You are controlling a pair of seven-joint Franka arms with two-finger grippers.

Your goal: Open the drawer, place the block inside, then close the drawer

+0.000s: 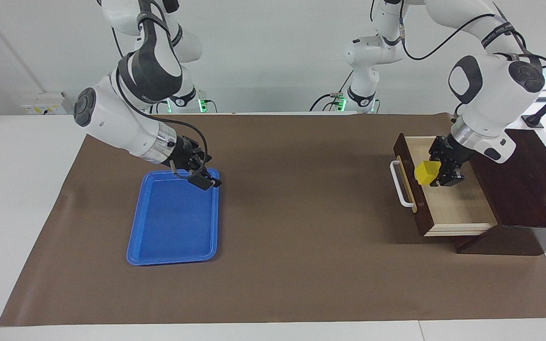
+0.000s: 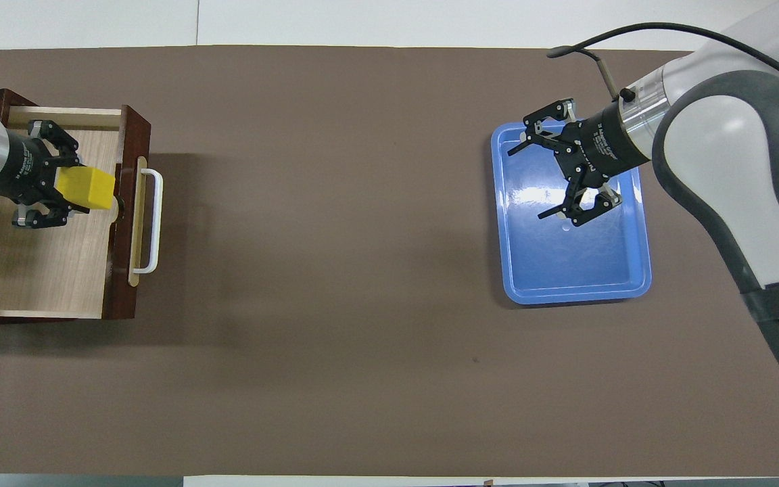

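The drawer [image 1: 453,208] [image 2: 44,270] stands pulled open at the left arm's end of the table. Its pale wood interior shows, and its white bar handle [image 1: 400,189] [image 2: 153,220] faces the middle of the table. My left gripper [image 1: 436,174] [image 2: 68,191] hangs over the open drawer, just inside its dark front panel. It is shut on the small yellow block [image 1: 427,171] [image 2: 85,188], which is held in the air above the drawer's floor. My right gripper [image 1: 203,180] [image 2: 526,184] is open and holds nothing. It hovers over the inner edge of the blue tray.
A blue plastic tray [image 1: 173,227] [image 2: 579,270] lies on the brown mat toward the right arm's end of the table. The dark brown cabinet [image 1: 514,175] that houses the drawer stands at the mat's edge at the left arm's end.
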